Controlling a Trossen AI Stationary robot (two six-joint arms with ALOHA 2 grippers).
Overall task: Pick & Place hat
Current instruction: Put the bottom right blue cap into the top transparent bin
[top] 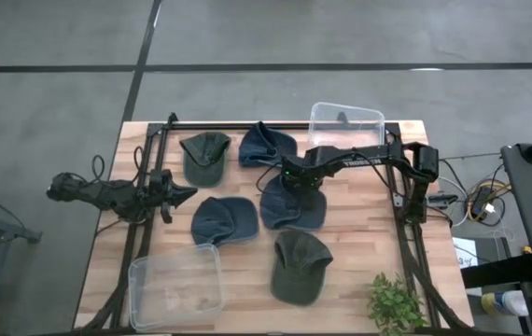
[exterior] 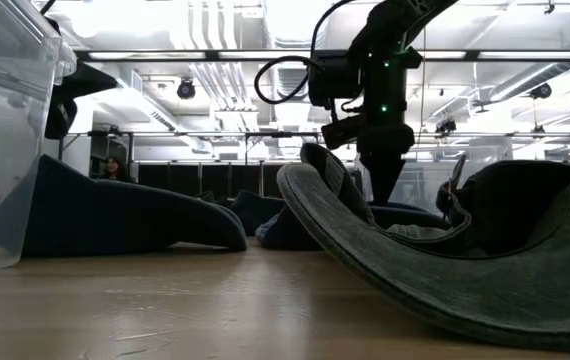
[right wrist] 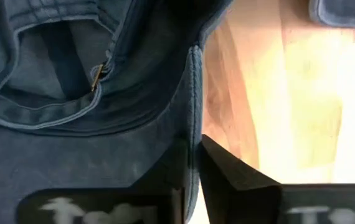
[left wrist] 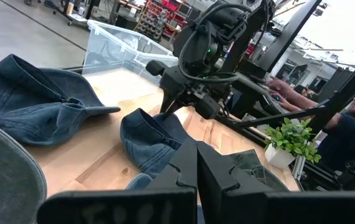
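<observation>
There, my right gripper (right wrist: pixel 193 163) pinched the rim of the blue denim cap (top: pixel 292 203) lying directly beneath it at mid-table.

Five hats lie on the table (top: pixel 359 280): three blue denim hats (top: pixel 268 145) and two dark green hats (top: pixel 204 157). Two clear plastic bins (top: pixel 177 289) sit there too (one at the far edge, one near), plus one small potted plant (top: pixel 399 306).
</observation>
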